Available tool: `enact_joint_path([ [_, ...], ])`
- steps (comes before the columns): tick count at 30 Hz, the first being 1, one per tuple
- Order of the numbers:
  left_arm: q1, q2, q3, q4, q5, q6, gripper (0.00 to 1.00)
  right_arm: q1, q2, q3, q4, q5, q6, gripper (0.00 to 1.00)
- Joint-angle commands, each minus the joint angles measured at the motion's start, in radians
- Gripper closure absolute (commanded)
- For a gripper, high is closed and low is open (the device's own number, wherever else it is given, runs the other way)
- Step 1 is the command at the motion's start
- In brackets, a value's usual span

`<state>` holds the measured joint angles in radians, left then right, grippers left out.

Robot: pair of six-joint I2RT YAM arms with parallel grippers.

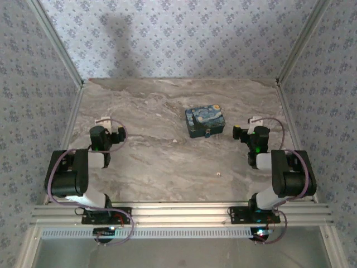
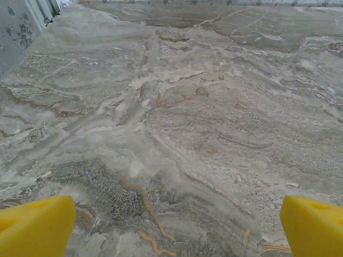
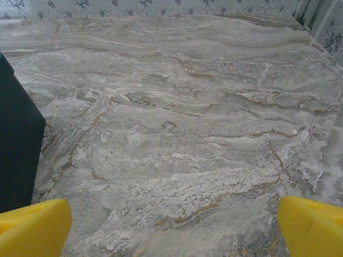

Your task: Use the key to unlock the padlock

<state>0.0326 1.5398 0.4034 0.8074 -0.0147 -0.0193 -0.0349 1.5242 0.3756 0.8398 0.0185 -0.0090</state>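
Note:
A small blue-grey padlock [image 1: 207, 134] hangs at the front face of the blue-and-yellow painted box [image 1: 205, 121], mid-table. A tiny pale speck, apparently the key [image 1: 218, 174], lies on the marble nearer the arms, right of centre. My left gripper [image 1: 105, 129] rests low at the left side, far from the box; in its wrist view the gripper [image 2: 177, 230] is open, yellow fingertips [image 2: 37, 225] wide apart over bare marble. My right gripper [image 1: 252, 129] sits just right of the box, and in its own view the gripper [image 3: 174, 230] is open and empty, with the box's dark side [image 3: 16, 144] at the left.
The marble table [image 1: 150, 167] is walled by patterned panels at the back and both sides, with metal posts at the corners [image 1: 82, 82]. Another small pale speck [image 1: 177, 142] lies left of the box. An aluminium rail [image 1: 178, 212] runs along the near edge.

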Motion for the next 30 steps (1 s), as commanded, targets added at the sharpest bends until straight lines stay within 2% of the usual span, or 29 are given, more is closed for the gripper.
enact_joint_path([
  [1,0.001,-0.007,0.012,0.001,0.012,-0.007,0.02,-0.006,0.003,0.012,-0.014,-0.006,-0.009,0.0],
  [17,0.002,-0.007,0.012,0.001,0.013,-0.007,0.02,-0.007,0.002,0.014,-0.018,-0.009,-0.008,0.0],
  [21,0.003,-0.016,-0.015,0.046,0.004,-0.013,0.02,-0.008,-0.006,0.007,-0.008,-0.004,-0.005,0.0],
  [24,0.001,-0.087,-0.072,0.084,-0.03,-0.025,0.02,-0.007,-0.074,0.011,-0.074,0.014,0.002,0.0],
  [30,-0.005,-0.383,-0.058,-0.167,-0.044,-0.07,0.02,-0.005,-0.219,0.099,-0.355,0.031,0.045,0.0],
])
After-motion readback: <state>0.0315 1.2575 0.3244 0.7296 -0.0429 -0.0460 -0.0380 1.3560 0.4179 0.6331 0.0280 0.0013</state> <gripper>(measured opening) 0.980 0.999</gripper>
